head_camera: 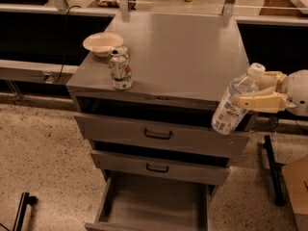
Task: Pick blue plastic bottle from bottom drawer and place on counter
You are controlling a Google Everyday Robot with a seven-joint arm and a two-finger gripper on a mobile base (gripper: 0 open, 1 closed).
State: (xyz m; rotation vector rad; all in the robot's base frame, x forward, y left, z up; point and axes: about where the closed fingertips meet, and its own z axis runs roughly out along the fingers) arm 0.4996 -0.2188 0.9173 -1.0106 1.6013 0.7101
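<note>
The blue plastic bottle (234,101), clear with a white cap and a pale label band, is tilted and held in the air at the counter's front right corner. My gripper (257,94) comes in from the right edge and is shut on the bottle's upper part. The bottom drawer (151,203) is pulled open below and its flat grey inside shows nothing in it. The counter (183,52) is the grey top of the cabinet, to the left of the bottle and about level with its middle.
A green-and-white soda can (120,68) stands at the counter's front left, with a pale shallow bowl (102,43) behind it. Two upper drawers with black handles (158,134) are partly pulled out. A dark stand leg (273,170) is at the right.
</note>
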